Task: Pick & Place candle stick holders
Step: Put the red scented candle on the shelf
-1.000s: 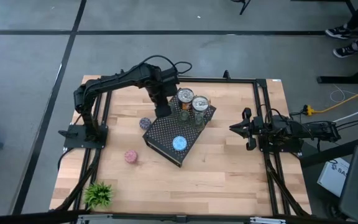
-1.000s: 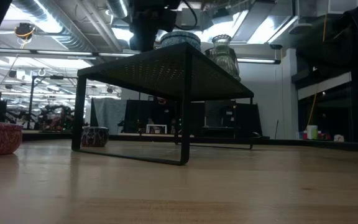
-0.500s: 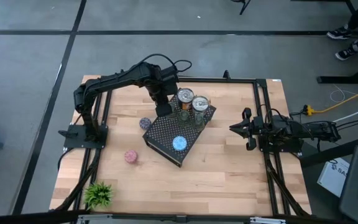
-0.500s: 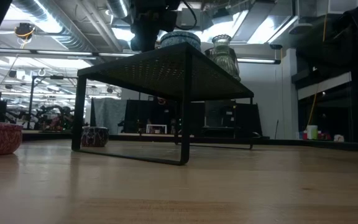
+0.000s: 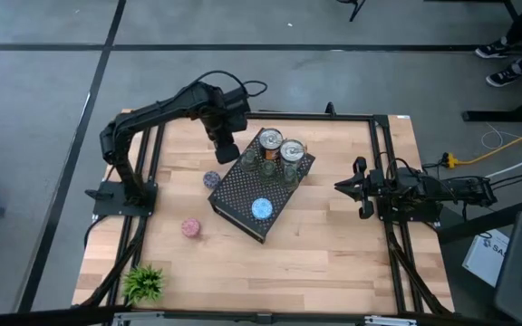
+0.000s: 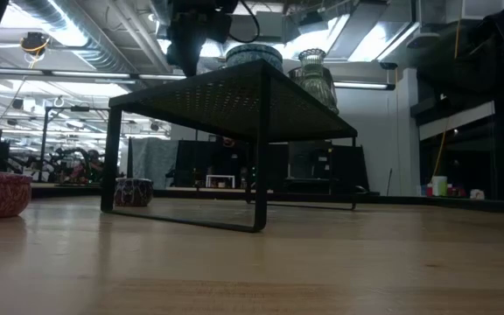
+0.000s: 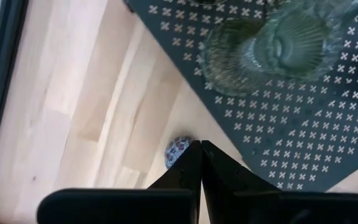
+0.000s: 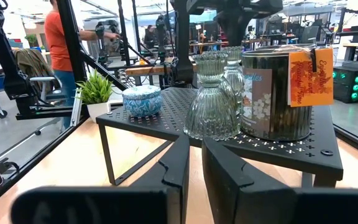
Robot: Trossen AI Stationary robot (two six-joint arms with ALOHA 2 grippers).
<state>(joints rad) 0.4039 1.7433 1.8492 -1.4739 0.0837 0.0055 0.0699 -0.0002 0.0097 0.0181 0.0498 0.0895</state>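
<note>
The left gripper hangs above the back-left edge of the black perforated stand, its jaws pressed together and holding nothing. Just ahead of them on the stand sit the ribbed green glass holders; these look stiff, smooth and breakable, so a hold across the narrow waist below the flared rim seems safest, with light pressure since glass may slip or chip. Beyond the glass stand the two metal can-like holders, which appear rigid and fairly heavy; they seem too wide for a side pinch, so a grip on the rim is probably better. Farther along the stand lies the blue round holder, low and squat, best taken across its sides. Below the jaws, on the wooden surface, rests the purple round holder, and well off from it the pink round holder; both look small, light and a little rough. The right gripper waits well apart at the right side, its jaws nearly closed and empty.
</note>
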